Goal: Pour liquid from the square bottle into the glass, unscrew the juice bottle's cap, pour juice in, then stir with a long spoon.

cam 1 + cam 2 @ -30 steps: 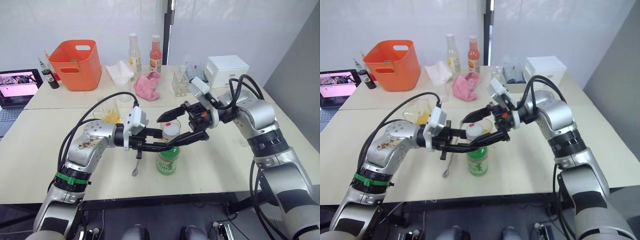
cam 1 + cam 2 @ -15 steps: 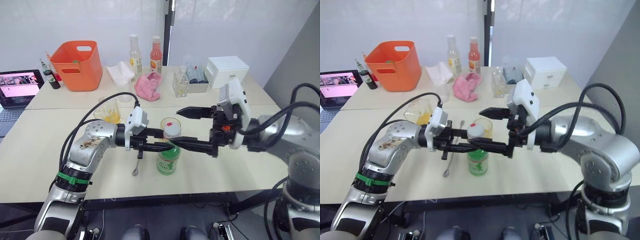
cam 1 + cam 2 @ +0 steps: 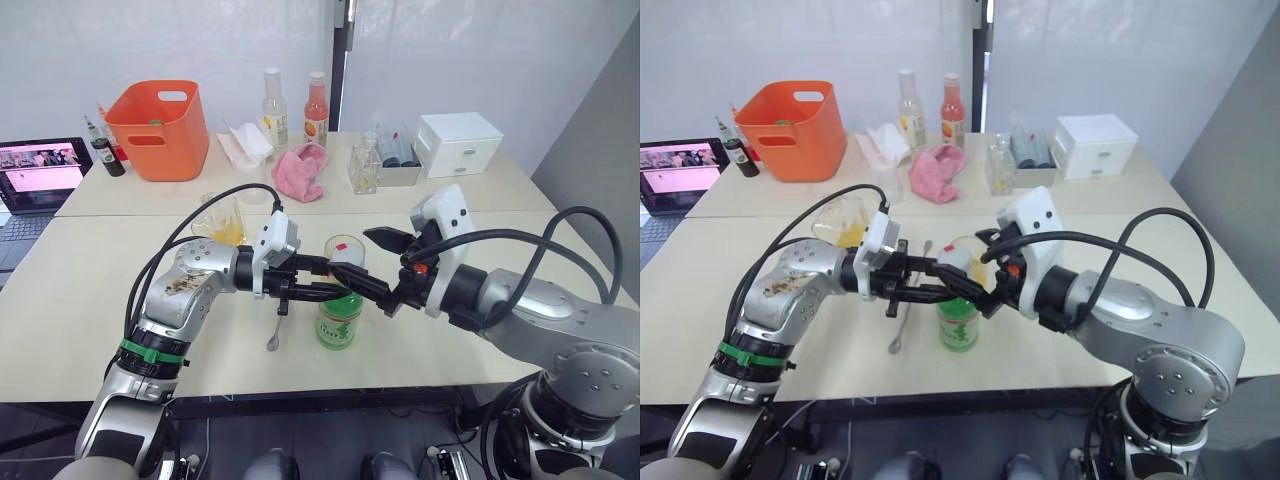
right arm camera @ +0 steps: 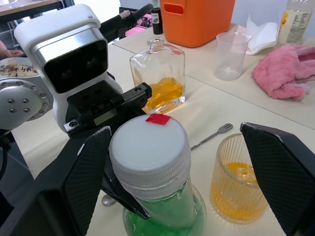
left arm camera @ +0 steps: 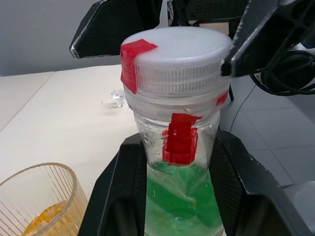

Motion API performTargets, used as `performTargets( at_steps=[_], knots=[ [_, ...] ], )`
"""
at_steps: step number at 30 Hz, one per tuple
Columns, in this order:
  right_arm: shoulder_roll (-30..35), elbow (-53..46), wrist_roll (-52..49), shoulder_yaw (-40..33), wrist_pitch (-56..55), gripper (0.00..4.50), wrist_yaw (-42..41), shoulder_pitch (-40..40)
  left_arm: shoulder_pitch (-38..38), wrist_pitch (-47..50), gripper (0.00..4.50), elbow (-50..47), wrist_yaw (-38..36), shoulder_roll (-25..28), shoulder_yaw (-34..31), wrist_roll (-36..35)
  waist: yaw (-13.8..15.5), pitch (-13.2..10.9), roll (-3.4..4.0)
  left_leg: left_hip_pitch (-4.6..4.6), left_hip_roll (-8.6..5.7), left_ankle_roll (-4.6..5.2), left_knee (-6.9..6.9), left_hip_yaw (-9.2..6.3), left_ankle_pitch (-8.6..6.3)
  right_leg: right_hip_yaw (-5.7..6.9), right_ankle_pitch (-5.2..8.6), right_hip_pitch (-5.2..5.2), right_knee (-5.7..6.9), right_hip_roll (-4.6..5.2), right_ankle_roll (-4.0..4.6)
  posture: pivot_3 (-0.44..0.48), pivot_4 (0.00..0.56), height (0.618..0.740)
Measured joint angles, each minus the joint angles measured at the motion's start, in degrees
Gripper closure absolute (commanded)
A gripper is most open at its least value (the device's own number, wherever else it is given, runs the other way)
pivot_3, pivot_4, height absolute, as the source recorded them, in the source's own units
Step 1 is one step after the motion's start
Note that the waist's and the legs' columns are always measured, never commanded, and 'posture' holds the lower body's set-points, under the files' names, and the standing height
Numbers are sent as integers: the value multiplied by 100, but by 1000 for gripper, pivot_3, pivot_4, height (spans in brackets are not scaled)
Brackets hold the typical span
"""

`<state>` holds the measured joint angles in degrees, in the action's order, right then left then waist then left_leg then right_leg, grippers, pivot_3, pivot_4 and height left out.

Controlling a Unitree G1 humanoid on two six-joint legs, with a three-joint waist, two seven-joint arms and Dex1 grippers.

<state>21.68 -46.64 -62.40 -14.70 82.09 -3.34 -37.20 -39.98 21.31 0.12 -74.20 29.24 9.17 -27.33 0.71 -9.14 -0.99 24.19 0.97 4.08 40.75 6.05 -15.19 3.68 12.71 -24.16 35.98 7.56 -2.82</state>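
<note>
The juice bottle [image 3: 338, 322] of green juice stands near the table's front edge, its white cap [image 3: 348, 256] with a red mark screwed on. My left gripper [image 3: 333, 279] is shut on the bottle's neck, just under the cap. My right gripper [image 3: 360, 258] is open, with its fingers [image 4: 86, 177] on either side of the cap [image 4: 147, 147]. One finger is close against the cap. The glass [image 4: 238, 182], holding orange liquid, stands just behind the bottle. The square bottle [image 4: 160, 78] stands behind my left arm. The long spoon [image 3: 274, 328] lies flat under my left gripper.
At the back of the table are an orange bin [image 3: 155, 125], two tall slim bottles [image 3: 268, 105], a pink cloth [image 3: 300, 170], a small clear faceted bottle [image 3: 362, 172] and a white box [image 3: 458, 140]. A frosted cup [image 4: 231, 54] stands near the cloth. A laptop [image 3: 40, 175] sits far left.
My right gripper has shifted slightly and opened a little wider, its fingers still around the cap. The left gripper and the juice bottle have stayed in place.
</note>
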Motion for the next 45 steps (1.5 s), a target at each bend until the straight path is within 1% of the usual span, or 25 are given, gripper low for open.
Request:
performTargets(
  at_steps=[4, 5, 8, 14, 16, 17, 21, 23, 25, 29, 32, 37, 40, 43, 45],
  knots=[
    [81, 44, -279, 23, -45, 1484, 207, -17, -26, -16, 3082, 63, -35, -11, -1, 2, -4, 0, 0, 0, 1, 1, 0, 0, -1, 0, 0, 0, 0, 0, 0, 0, 150, 740],
    [95, 55, -366, 42, -63, 1901, 245, -22, -28, -17, 3082, 66, -35, -14, -2, 5, -3, 0, 0, -1, 1, 2, 0, 0, -1, 0, 0, 0, 0, 0, 0, 0, 150, 740],
    [172, 70, -577, 95, -120, 2824, 357, -34, -30, -18, 3082, 68, -37, -20, -1, 11, -2, 0, 0, 0, 1, 5, 0, 0, -3, 0, 0, 1, -1, 0, 0, 0, 150, 740],
    [446, 223, -852, 264, -404, 2851, 519, -33, -30, -12, 3082, 66, -33, -19, -5, 12, -5, 0, 0, 0, 1, 6, 1, 0, -3, -1, 0, 1, -2, 0, 0, 0, 150, 740],
    [592, 311, -851, 348, -556, 2851, 349, -33, -30, -11, 3082, 64, -30, -19, -6, 12, -5, 0, 0, 0, 1, 10, 1, 0, -5, -1, 0, 1, -4, 0, 0, 0, 150, 740],
    [698, 384, -798, 429, -696, 2851, 120, -34, -29, -10, 3082, 64, -30, -16, -11, 12, -6, 0, 0, 0, 1, 13, 1, 1, -8, -2, 0, 0, -10, 0, 0, 0, 150, 740],
    [1297, 945, -139, 816, -1488, 2851, -1537, -33, -25, -14, 3082, 46, -57, -3, -12, 11, -7, 0, 0, 0, -1, 27, 1, 1, -16, -2, 0, 0, -15, -1, -1, 0, 150, 740],
    [1638, 1456, 366, 1173, -2164, 2851, -2733, -71, -4, -11, 3082, 12, -58, 2, -11, 14, -11, 0, 0, -2, -2, 40, 3, 1, -23, -2, 0, 2, -19, -3, -1, 0, 150, 740],
    [1851, 2128, 843, 1562, -2760, 2851, -3948, -326, 45, -5, 3082, -71, -50, 35, -32, 14, -24, 0, 0, -3, -1, 44, 3, 3, -26, -5, 0, 1, -19, -5, -1, 0, 150, 740],
    [1916, 3481, 1644, 2263, -3704, 2851, -5894, -1040, 124, 25, 3082, -192, 5, 82, -70, 5, -39, 0, 0, -3, 0, 28, 3, 3, -17, -5, 0, -1, -14, -7, -1, 0, 150, 740],
    [1825, 4296, 2071, 2620, -4199, 2851, -7010, -1528, 208, 43, 3082, -336, 55, 103, -89, -12, -32, 0, 0, 0, 3, 17, 3, 4, -10, -3, 0, 2, -12, -7, -2, 0, 150, 740],
    [1700, 5010, 2458, 2864, -4570, 2851, -8087, -1981, 254, 83, 3082, -507, 99, 114, -62, -17, -17, 0, 0, 1, 4, 17, 3, 5, -10, -3, 0, 1, -16, -7, -2, 0, 150, 740],
    [1605, 5270, 2640, 2919, -4731, 2851, -8403, -2135, 262, 111, 3082, -541, 113, 126, -60, -17, -20, 0, 0, 0, 6, 14, 3, 6, -8, -2, 0, 1, -15, -7, -2, 0, 150, 740],
    [1535, 5437, 2770, 2937, -4770, 2851, -8534, -2237, 267, 127, 3082, -541, 140, 131, -67, -18, -19, 0, 0, 0, 7, 12, 3, 6, -7, -2, 0, 1, -13, -7, -2, 0, 150, 740],
    [1493, 5482, 2808, 2930, -4771, 1845, -8547, -2251, 273, 131, 3082, -540, 146, 140, -75, -19, -19, 0, 0, 0, 8, 11, 3, 6, -6, -2, 0, 1, -13, -7, -2, 0, 150, 740]
  ],
)
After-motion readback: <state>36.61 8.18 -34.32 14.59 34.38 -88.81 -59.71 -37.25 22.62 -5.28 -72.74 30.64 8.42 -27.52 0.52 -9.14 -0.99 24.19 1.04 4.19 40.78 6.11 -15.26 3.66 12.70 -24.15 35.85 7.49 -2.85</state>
